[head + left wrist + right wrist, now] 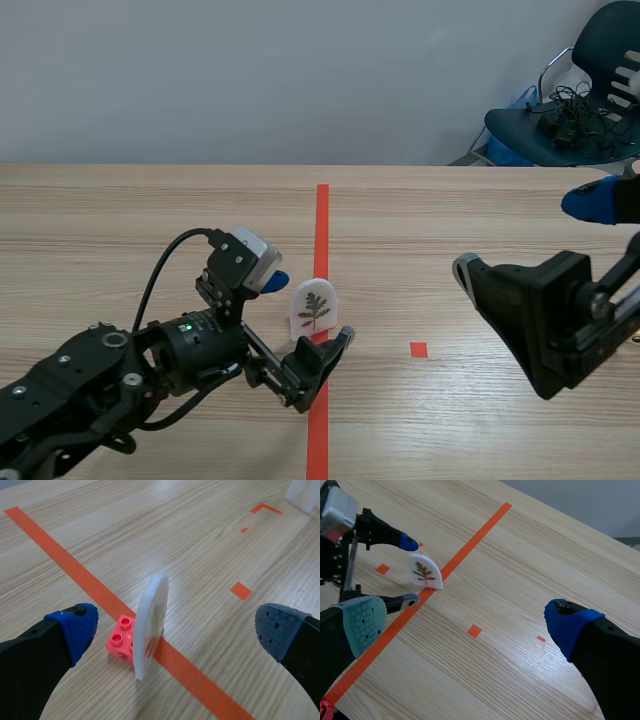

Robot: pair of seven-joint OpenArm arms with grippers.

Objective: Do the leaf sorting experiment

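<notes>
A white arched card with a leaf picture (314, 310) stands upright on the orange tape line. In the left wrist view the card (150, 625) shows edge-on, held in a small red brick (120, 639). My left gripper (305, 315) is low on the table and open, one finger on each side of the card, touching neither face. The right wrist view shows the card (424, 572) from its leaf face, between the left arm's fingers. My right gripper (525, 235) hangs open above the table's right part, far from the card, with nothing in it.
Bare wooden table (450, 200) stretches around the card. A dark chair (570, 110) with cables on its seat stands beyond the table's far right corner. A plain wall is behind.
</notes>
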